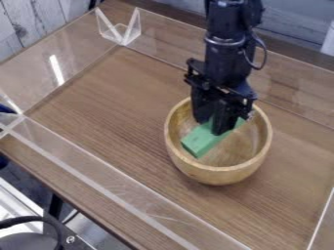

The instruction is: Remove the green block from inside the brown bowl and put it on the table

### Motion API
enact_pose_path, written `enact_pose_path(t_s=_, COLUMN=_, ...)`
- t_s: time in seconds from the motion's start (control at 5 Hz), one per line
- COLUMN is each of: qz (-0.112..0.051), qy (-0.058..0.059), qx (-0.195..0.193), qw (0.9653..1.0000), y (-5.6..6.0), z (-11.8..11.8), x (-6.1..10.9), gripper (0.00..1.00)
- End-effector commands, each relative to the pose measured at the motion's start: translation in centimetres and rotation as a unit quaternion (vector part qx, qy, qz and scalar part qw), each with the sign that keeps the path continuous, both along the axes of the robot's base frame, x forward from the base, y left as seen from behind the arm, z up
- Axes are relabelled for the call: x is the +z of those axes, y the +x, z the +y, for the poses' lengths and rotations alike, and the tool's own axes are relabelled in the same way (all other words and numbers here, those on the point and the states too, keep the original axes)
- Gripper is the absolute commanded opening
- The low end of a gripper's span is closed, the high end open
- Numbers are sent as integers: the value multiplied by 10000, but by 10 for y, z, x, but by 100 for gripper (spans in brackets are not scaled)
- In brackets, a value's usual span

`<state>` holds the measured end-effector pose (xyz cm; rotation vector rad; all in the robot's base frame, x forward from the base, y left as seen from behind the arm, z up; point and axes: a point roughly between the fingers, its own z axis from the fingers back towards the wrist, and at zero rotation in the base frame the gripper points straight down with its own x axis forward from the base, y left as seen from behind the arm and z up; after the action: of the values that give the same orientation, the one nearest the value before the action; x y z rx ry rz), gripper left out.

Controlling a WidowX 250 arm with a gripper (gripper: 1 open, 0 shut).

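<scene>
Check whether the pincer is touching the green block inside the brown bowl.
Touching. The camera view shows the pincer reaching down into the brown bowl, its fingers closed against the upper end of the green block, with no gap visible.

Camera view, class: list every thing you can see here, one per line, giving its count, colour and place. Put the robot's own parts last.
green block: one, bright green, inside the brown bowl, tilted, its upper end between the hand's fingers.
brown bowl: one, light tan wood, on the table, right of centre.
table: one, brown wood grain, filling most of the view.
clear walls: low, transparent, along the table's edges.
clear corner piece: one, transparent, at the far left edge.
arm: one, black, coming down from the top.
hand: one, black, pointing down into the bowl, shut on the green block.
</scene>
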<state>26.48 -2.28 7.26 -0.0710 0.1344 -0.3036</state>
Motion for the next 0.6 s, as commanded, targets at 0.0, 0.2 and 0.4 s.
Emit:
enact_pose_path(t_s=0.0, qz=-508, qy=-33, qx=68, qw=9987, y=12, z=3, x=28, gripper=0)
enact_pose_path(t_s=0.2, qz=-520, qy=-35, qx=81, qw=9986, y=12, z=3, x=31, gripper=0)
enact_pose_path(t_s=0.4, qz=-562, qy=-39, qx=109, qw=9984, y=13, z=4, x=37, gripper=0)
